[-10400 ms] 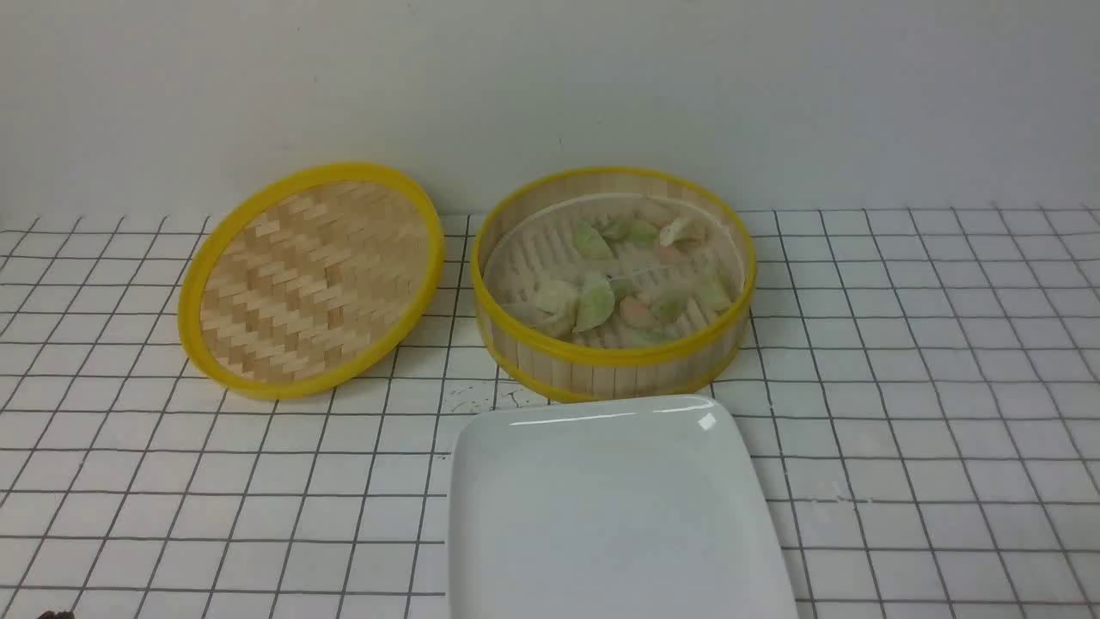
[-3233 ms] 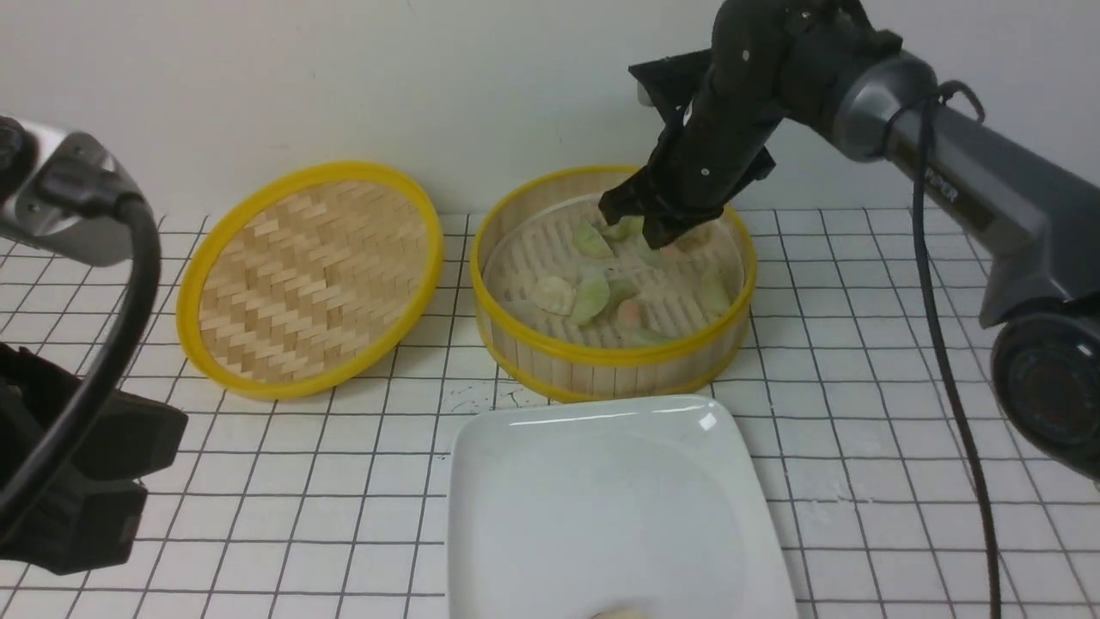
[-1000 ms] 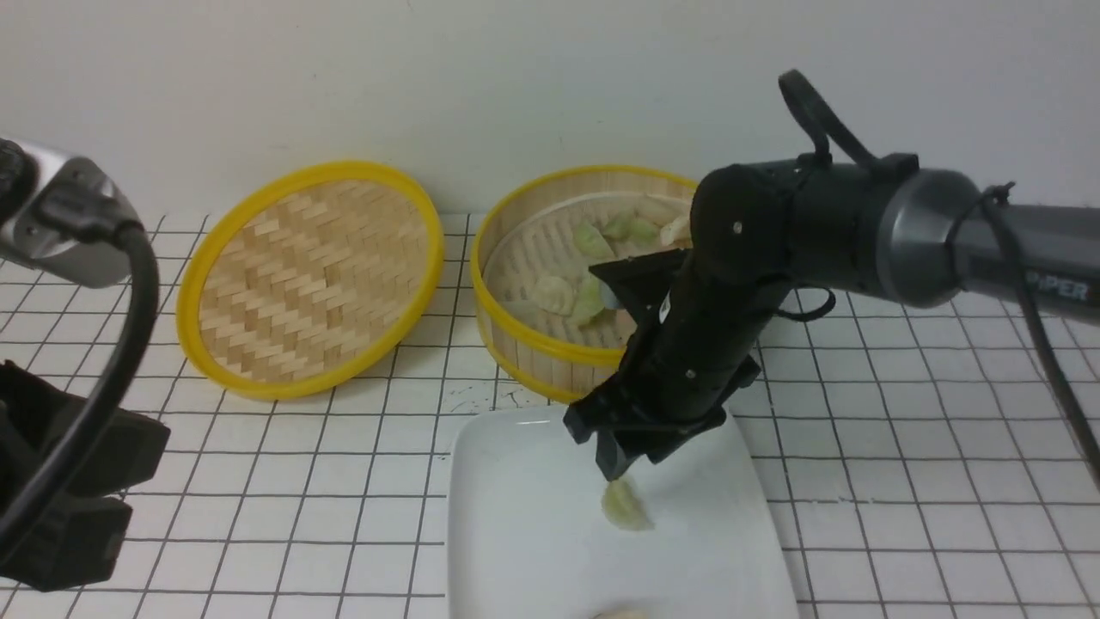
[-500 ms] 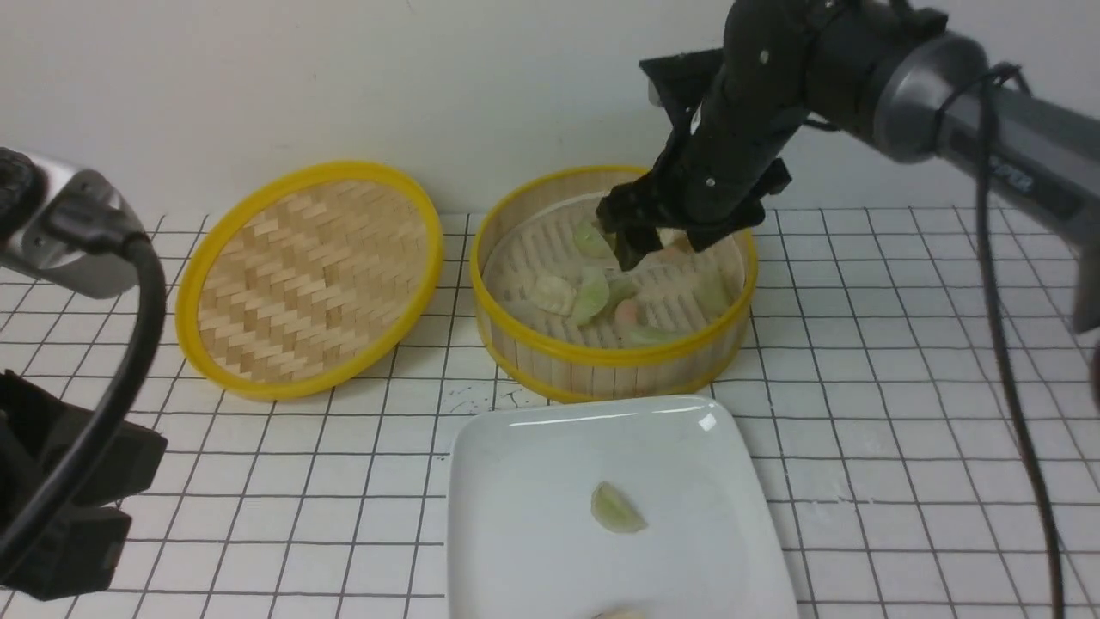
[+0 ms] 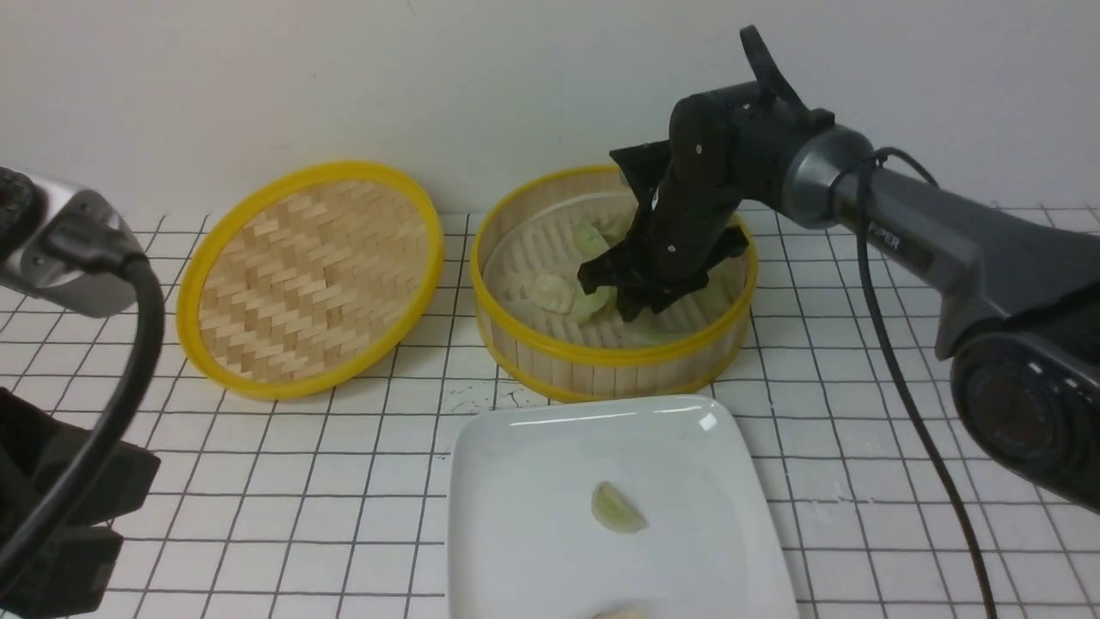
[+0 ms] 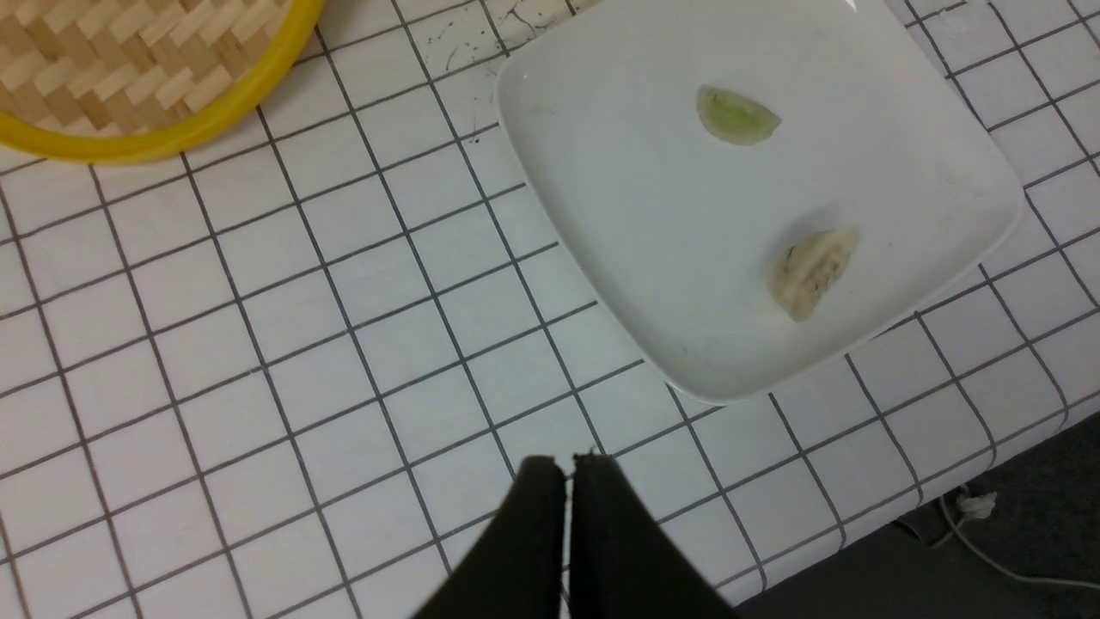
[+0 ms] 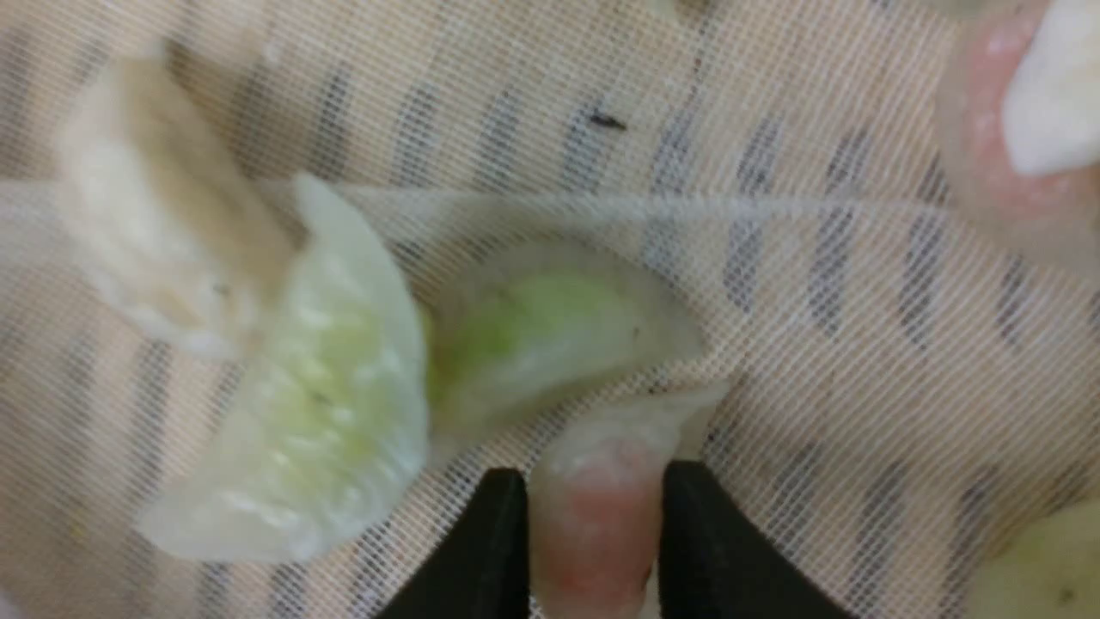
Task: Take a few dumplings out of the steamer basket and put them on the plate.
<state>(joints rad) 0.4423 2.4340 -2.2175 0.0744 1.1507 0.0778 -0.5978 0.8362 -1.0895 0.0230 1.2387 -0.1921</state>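
Observation:
The steamer basket (image 5: 550, 348) stands at the back with several dumplings (image 5: 554, 292) on its mesh-lined floor. My right gripper (image 5: 638, 311) is down inside it. In the right wrist view its fingers (image 7: 503, 524) press both sides of a pinkish dumpling (image 7: 597, 507); two green dumplings (image 7: 541, 331) and a whitish one (image 7: 155, 215) lie just beyond. The plate (image 5: 516, 533) in front holds a green dumpling (image 5: 617, 509) and a whitish one (image 6: 809, 268). My left gripper (image 6: 567, 460) is shut and empty above the table, beside the plate (image 6: 619, 258).
The shallow woven lid (image 5: 309, 275) lies tilted to the left of the basket. My left arm (image 5: 60, 430) fills the front left corner. The wall runs close behind the basket. The table's front edge (image 6: 988, 447) lies just past the plate.
A second ago my right gripper was over the plate beside the green dumpling. It then swung back above the basket and has now dropped inside, around the pinkish dumpling. The left arm barely moved.

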